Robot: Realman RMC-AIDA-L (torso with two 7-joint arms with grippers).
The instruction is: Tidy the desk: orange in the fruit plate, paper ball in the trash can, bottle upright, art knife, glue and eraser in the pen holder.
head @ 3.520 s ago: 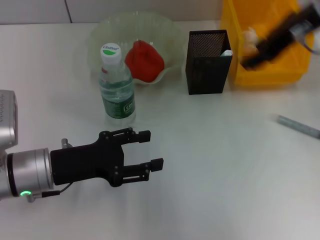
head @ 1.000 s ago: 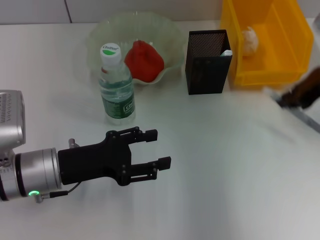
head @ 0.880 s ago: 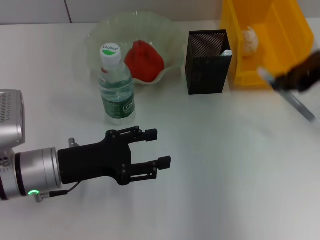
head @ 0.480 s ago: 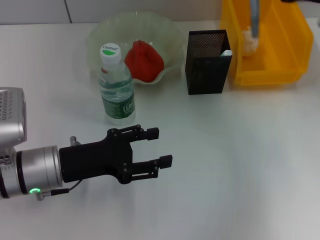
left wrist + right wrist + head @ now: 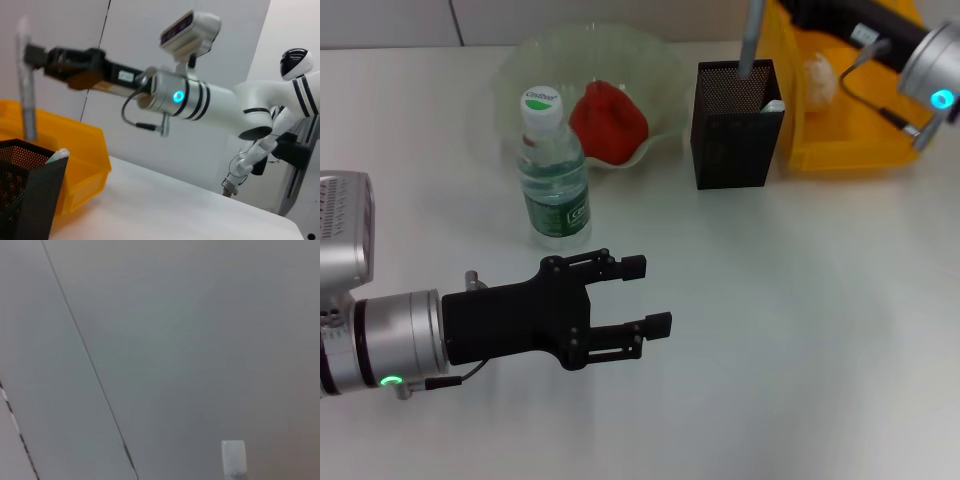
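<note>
1. White and smooth, the tabletop fills the head view, with pale wall panels behind it.
2. Nearest, the left pincer hovers low over the tabletop on a silver cylindrical wrist with a green light. Its arm reaches in level from the left, and its two black fingers are spread apart with nothing between them.
3. Just beyond it the bottle stands upright: clear ribbed plastic, a dark green label, a white cap.
4. Behind the bottle sits the fruit plate, a wide bowl of pale-green translucent glass with a wavy rim. The orange, lumpy and red-orange, rests inside it.
5. To the right of the fruit plate stands the pen holder, a tall square cup of black metal mesh. A pale tip shows at its right corner; I cannot tell which item it is.
6. The glue, a slim grey stick, hangs upright with its lower end at the pen holder's open mouth.
7. The right pincer pinches the glue's upper end, and its dark arm stretches level from the right, over the trash can.
8. Farthest right, the trash can is a bright yellow rectangular plastic bin touching the pen holder's side. The paper ball, crumpled and off-white, lies inside.
</note>
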